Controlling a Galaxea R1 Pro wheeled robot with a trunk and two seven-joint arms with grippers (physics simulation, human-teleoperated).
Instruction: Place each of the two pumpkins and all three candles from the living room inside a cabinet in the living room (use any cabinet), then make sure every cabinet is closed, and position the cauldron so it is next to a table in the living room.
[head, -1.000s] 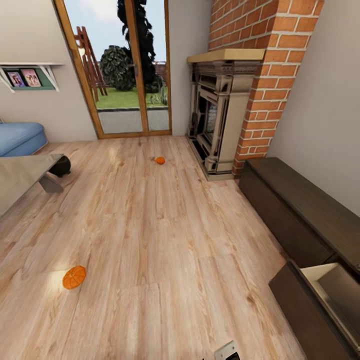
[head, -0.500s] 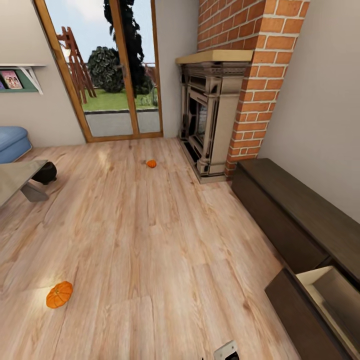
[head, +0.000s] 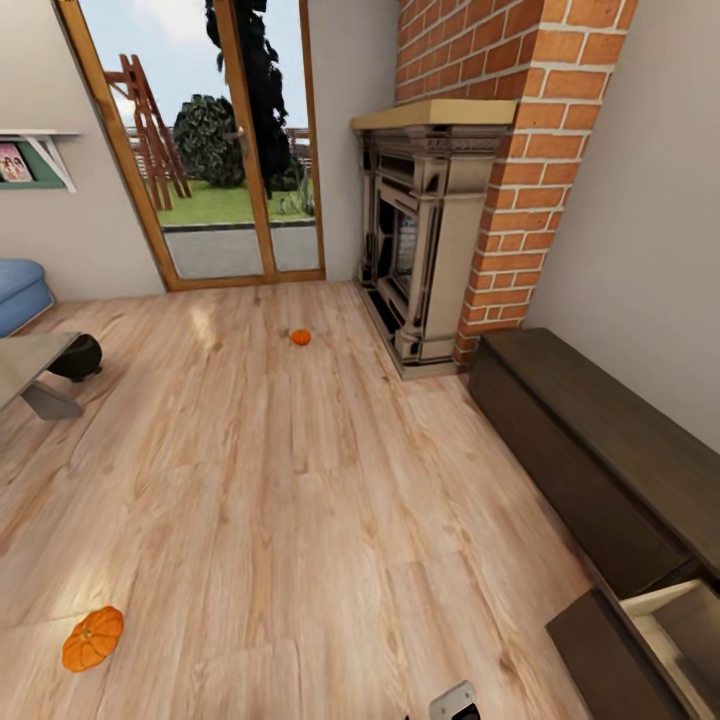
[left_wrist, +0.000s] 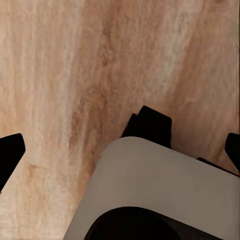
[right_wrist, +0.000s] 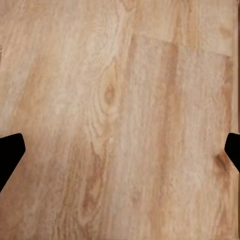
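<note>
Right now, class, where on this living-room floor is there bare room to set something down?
The widest bare patch of floor lies between the near pumpkin, the far pumpkin and the cabinet. It is tighter by the open drawer, and around the cauldron beside the table.

Black fingers (right_wrist: 11, 152); pale grey rounded body panel (left_wrist: 165, 195) w/ dark recess, prob. base.
</note>
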